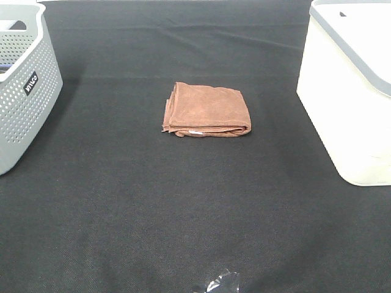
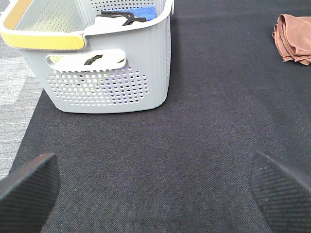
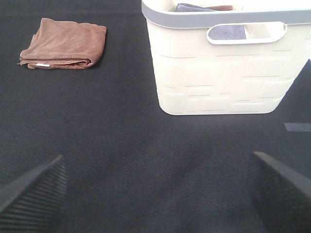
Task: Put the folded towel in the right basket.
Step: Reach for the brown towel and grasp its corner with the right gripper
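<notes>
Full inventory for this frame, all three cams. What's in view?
towel: 1, brown, folded, mid-table between the baskets
grey basket: 1, grey with holes and a yellow strip on the rim, left side of the table
blue cloth: 1, blue, inside the grey basket
black item: 1, black, inside the grey basket beside the blue cloth; kind unclear
white basket: 1, white with a grey rim, right side of the table
grey cloth: 1, grey-blue, inside the white basket
table cover: 1, black, under everything
clear scrap: 1, shiny, near front edge; kind unclear
left gripper: 1, black fingers, open, empty, facing the grey basket
right gripper: 1, black fingers, open, empty, facing the white basket
</notes>
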Tool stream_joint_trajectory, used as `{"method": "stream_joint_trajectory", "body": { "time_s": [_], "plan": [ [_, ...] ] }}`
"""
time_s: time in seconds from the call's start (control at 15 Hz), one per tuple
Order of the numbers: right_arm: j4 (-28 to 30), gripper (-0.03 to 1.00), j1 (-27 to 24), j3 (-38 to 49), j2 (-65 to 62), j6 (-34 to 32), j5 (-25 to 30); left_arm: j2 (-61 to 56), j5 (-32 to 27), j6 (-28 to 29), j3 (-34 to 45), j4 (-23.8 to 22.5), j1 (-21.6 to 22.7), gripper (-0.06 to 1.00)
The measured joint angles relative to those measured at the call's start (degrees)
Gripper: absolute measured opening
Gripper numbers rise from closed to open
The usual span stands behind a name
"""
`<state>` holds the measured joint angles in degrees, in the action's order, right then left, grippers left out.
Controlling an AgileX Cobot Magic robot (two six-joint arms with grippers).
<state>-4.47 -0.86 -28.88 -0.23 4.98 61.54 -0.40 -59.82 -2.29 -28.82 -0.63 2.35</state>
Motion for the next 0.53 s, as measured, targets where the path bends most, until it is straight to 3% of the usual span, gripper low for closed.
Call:
{"method": "stream_joint_trajectory", "body": {
  "time_s": [0.53],
  "plan": [
    [0.0, 0.97, 0.0, 0.0, 0.0, 0.06, 0.0, 0.0, 0.0, 0.0, 0.0, 0.0, 0.0, 0.99]
  ]
}}
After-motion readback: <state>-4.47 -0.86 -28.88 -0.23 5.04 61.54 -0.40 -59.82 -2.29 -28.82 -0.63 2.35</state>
